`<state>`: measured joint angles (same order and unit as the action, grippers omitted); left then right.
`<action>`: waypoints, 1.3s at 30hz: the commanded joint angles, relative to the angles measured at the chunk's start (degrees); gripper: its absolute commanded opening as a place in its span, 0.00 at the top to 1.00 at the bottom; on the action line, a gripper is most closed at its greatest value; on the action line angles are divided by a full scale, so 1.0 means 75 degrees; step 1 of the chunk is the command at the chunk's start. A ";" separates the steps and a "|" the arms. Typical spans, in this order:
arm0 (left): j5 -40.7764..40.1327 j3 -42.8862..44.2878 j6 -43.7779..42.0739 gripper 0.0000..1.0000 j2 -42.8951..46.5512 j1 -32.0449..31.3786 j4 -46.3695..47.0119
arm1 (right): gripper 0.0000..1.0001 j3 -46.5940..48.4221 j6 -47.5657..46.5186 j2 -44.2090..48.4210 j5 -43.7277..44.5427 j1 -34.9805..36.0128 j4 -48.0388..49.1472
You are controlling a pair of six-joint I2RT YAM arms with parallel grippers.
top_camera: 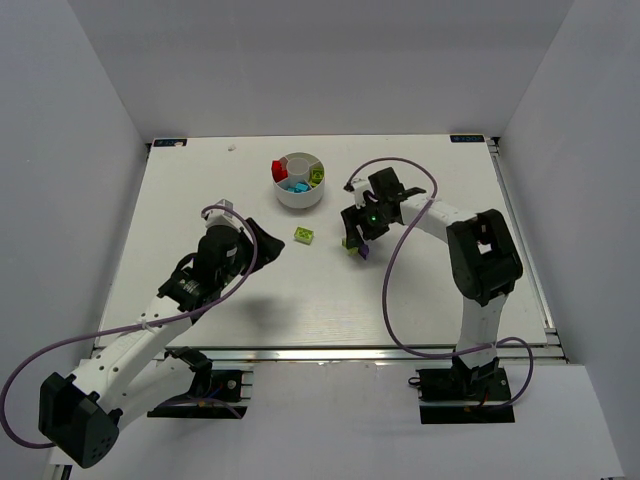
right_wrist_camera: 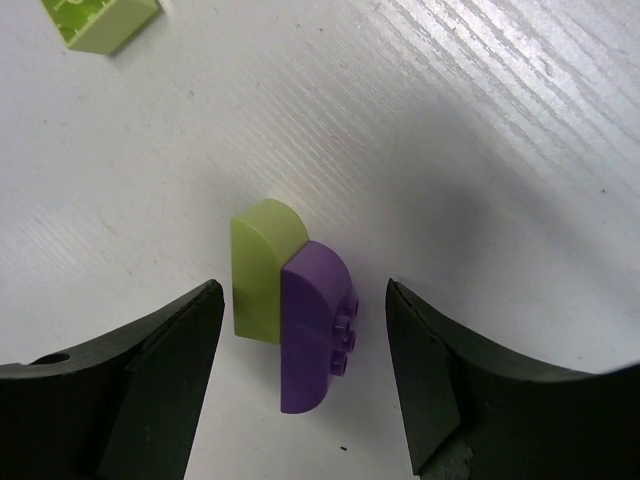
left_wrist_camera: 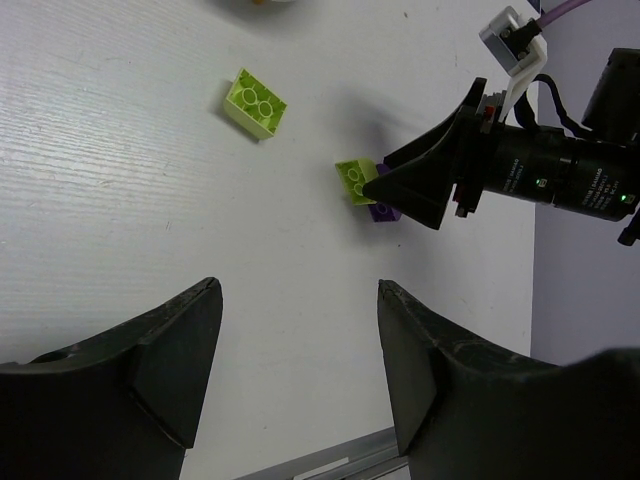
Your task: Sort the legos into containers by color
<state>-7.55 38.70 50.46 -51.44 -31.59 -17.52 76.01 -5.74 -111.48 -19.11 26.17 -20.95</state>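
A low round white dish (top_camera: 283, 195) stands at the table's back centre, with red, cyan and lime bricks in its compartments. A loose lime brick (top_camera: 303, 236) lies in front of it; it also shows in the left wrist view (left_wrist_camera: 255, 102) and at the right wrist view's top left (right_wrist_camera: 98, 20). A purple brick (right_wrist_camera: 318, 325) lies joined side by side with a lime brick (right_wrist_camera: 261, 268) on the table. My right gripper (right_wrist_camera: 303, 330) is open with its fingers on either side of this pair, not touching. My left gripper (left_wrist_camera: 299, 340) is open and empty over bare table.
White walls enclose the table on three sides. The right arm's purple cable (top_camera: 390, 290) loops over the table's right half. The table's metal front rail (top_camera: 330, 352) runs along the near edge.
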 commanded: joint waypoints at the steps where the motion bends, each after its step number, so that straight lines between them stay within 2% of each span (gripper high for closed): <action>1: -0.0118 -0.0038 -0.0036 0.27 0.0062 0.0029 0.0191 | 0.29 0.0051 -0.0604 0.0379 0.0193 0.0038 -0.0148; 14: 0.0046 0.0009 -0.0118 0.24 -0.0184 0.0029 0.0694 | 0.20 -0.1380 -0.2949 0.2184 -0.0510 -0.0232 0.0555; 16: 0.0058 -0.0062 -0.0025 0.20 -0.0149 0.0029 0.0835 | 0.18 -0.1439 -0.3310 0.2430 -0.0638 -0.0418 0.0672; 17: 0.0034 -0.0143 0.0022 0.17 -0.0126 0.0029 0.0940 | 0.13 -0.1451 -0.3476 0.2512 -0.0813 -0.0524 0.0649; 19: -0.0024 -0.0237 0.0174 0.09 0.0026 0.0029 0.1058 | 0.11 -0.1427 -0.3885 0.2734 -0.1410 -0.0839 0.0591; 22: -0.0176 -0.0402 0.0315 0.02 0.0249 0.0029 0.1105 | 0.11 -0.1451 -0.4308 0.2981 -0.2278 -0.1203 0.0520; 28: -0.0306 -0.0484 0.0304 0.02 0.0577 0.0041 0.0965 | 0.11 -0.1367 -0.6029 0.2665 -0.3029 -0.1404 -0.0581; 29: -0.0317 -0.0484 0.0304 0.02 0.0624 0.0029 0.0883 | 0.14 -0.1508 -0.6438 0.2711 -0.3076 -0.1392 -0.0593; 32: -0.0352 -0.0647 0.0350 0.02 0.0870 0.0029 0.0801 | 0.18 -0.1953 -0.6606 0.2887 -0.2833 -0.1404 -0.0336; 36: -0.0388 -0.0964 0.0514 0.02 0.1198 0.0029 0.0801 | 0.26 -0.1943 -0.6349 0.2654 -0.2327 -0.1439 -0.0300; 39: -0.0388 -0.1000 0.0526 0.02 0.1269 0.0029 0.0766 | 0.28 -0.2001 -0.6278 0.2536 -0.2186 -0.1427 -0.0207</action>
<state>-9.63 31.46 53.78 -42.81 -31.59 -11.51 61.12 -51.77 -91.79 -36.58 15.73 -23.46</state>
